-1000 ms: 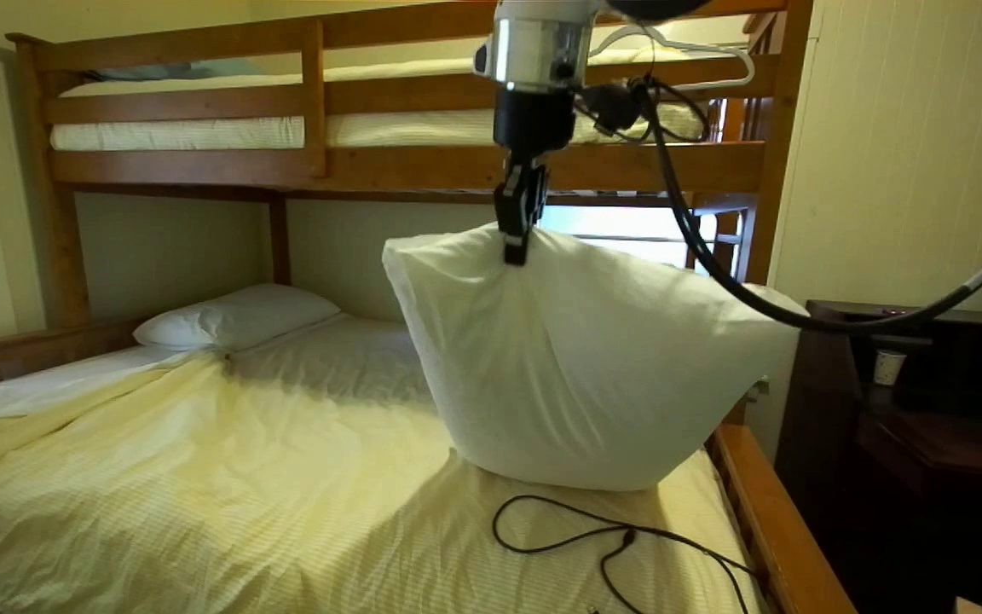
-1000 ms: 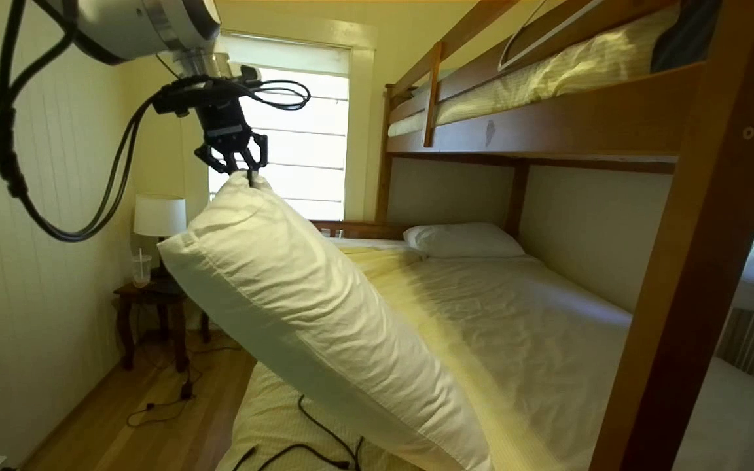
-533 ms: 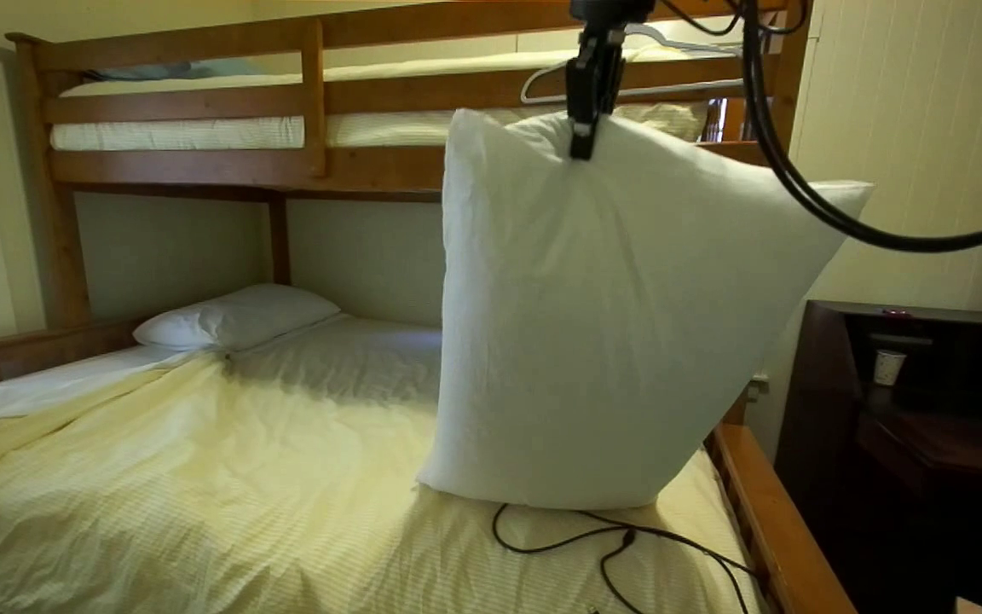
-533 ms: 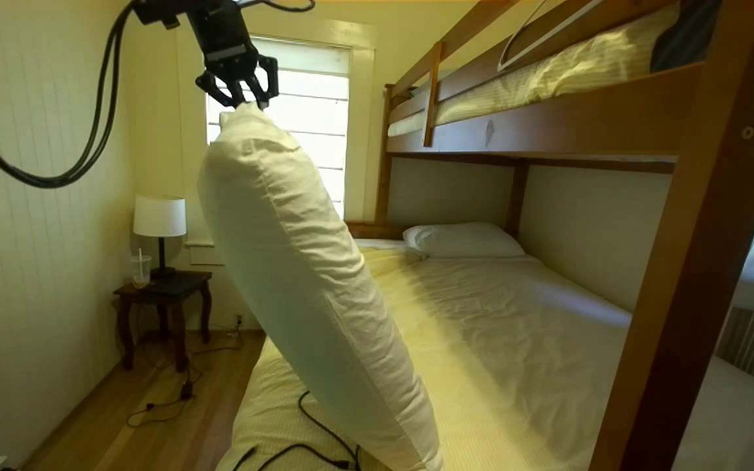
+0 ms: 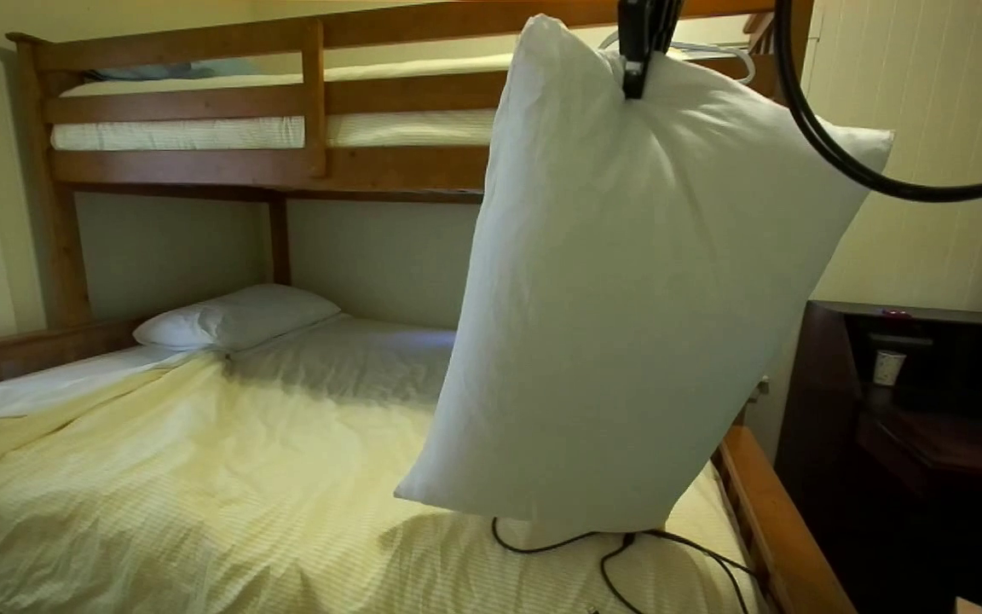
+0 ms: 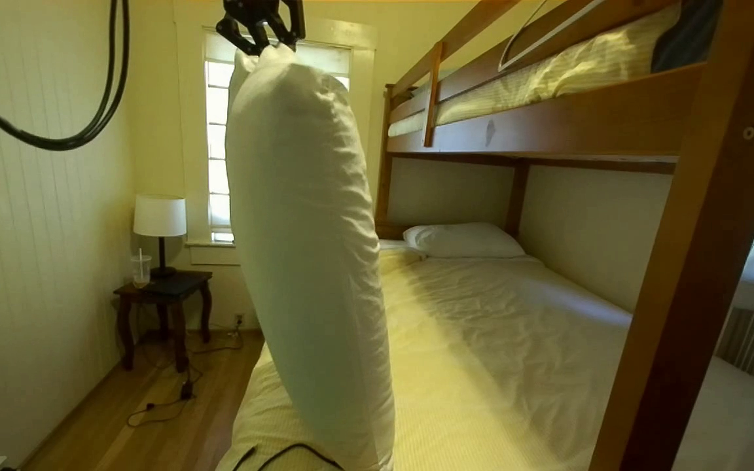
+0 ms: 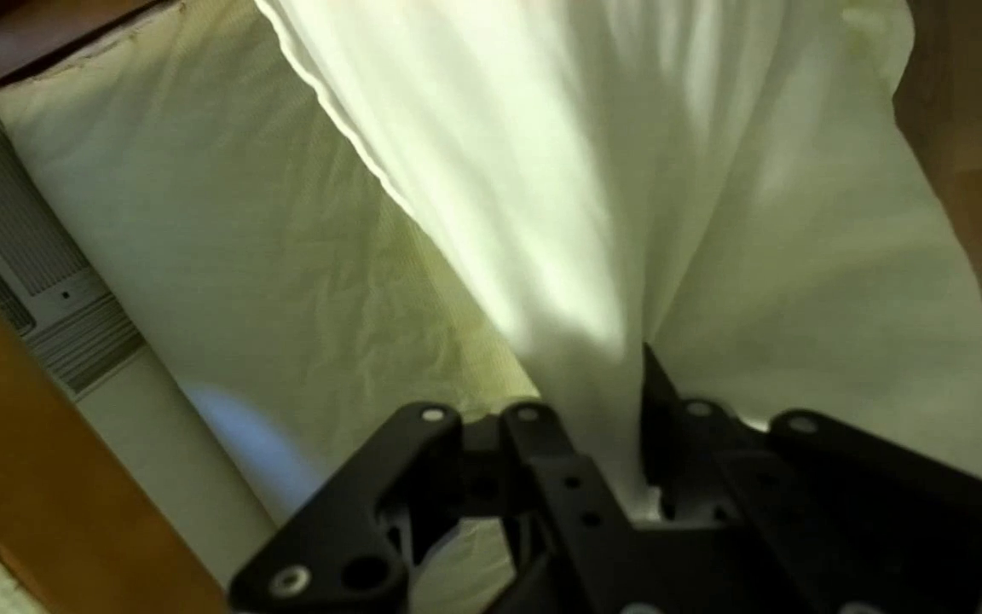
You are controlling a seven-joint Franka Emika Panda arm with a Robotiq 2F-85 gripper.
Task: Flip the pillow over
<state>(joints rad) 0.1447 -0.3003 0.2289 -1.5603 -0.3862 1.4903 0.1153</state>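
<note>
The bed (image 5: 785, 529) carries a rumpled yellow sheet (image 5: 227, 477), a white pillow (image 5: 239, 317) lying at one end, and a looped black cable (image 5: 628, 539).

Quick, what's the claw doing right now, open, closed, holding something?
Claw: closed, holding the large white pillow by its top edge.

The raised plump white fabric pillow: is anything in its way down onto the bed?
Perhaps: a thin black cable lies on the pale yellow sheet, partly hidden by the lower edge of the pillow. Nothing else visible is in its way.
</note>
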